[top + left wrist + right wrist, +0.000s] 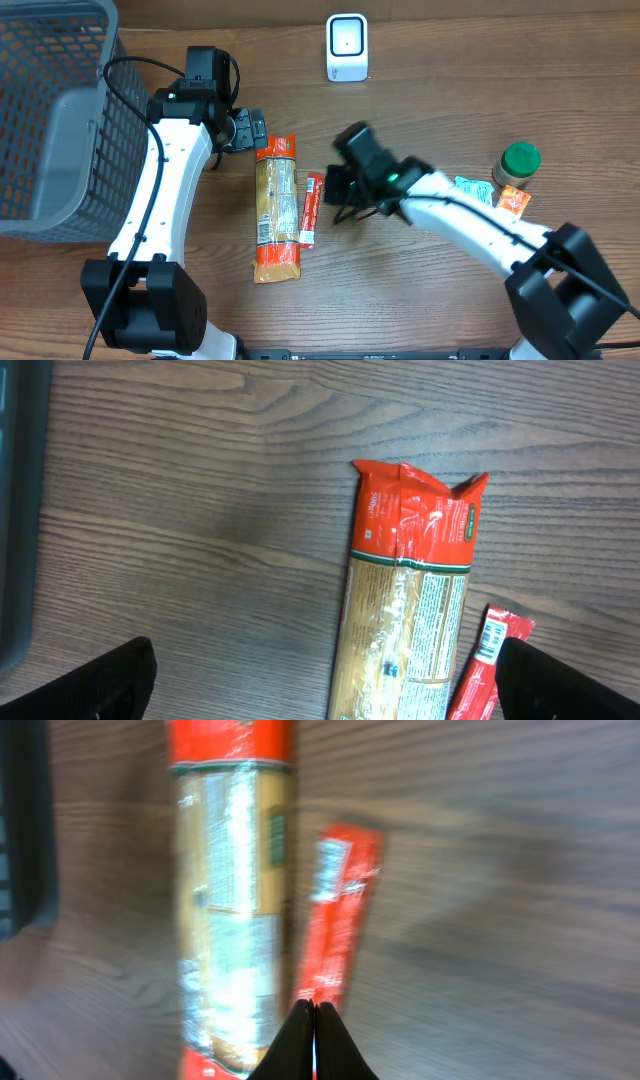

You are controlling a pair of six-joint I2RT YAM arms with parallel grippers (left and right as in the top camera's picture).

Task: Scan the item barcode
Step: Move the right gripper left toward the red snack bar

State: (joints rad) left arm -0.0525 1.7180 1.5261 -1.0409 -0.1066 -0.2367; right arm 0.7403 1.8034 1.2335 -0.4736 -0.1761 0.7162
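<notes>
**Right pincer (313,1025) shut in the air to the right of the red stick sachet (338,910)**

The sachet is laid flat on the worktop (430,90), just beside a long pasta packet (277,210) and parallel to it. The white scanner (347,47) is stood well apart at the far edge, facing the items. The right pincer's fingers are pressed fully together, with their tips still above the worktop, to the right of the sachet. The wrist view is blurred, so it cannot be told whether the thin edge is nipped or was missed. A low grip at one end would be chosen, it is judged, so that the printed face is left uncovered for the scanner.

The left pincer (247,130) is held wide open and empty above the top of the pasta packet, near the basket (50,120). It is probably kept there in readiness and out of the other arm's way. No item has yet been lifted towards the scanner.
</notes>
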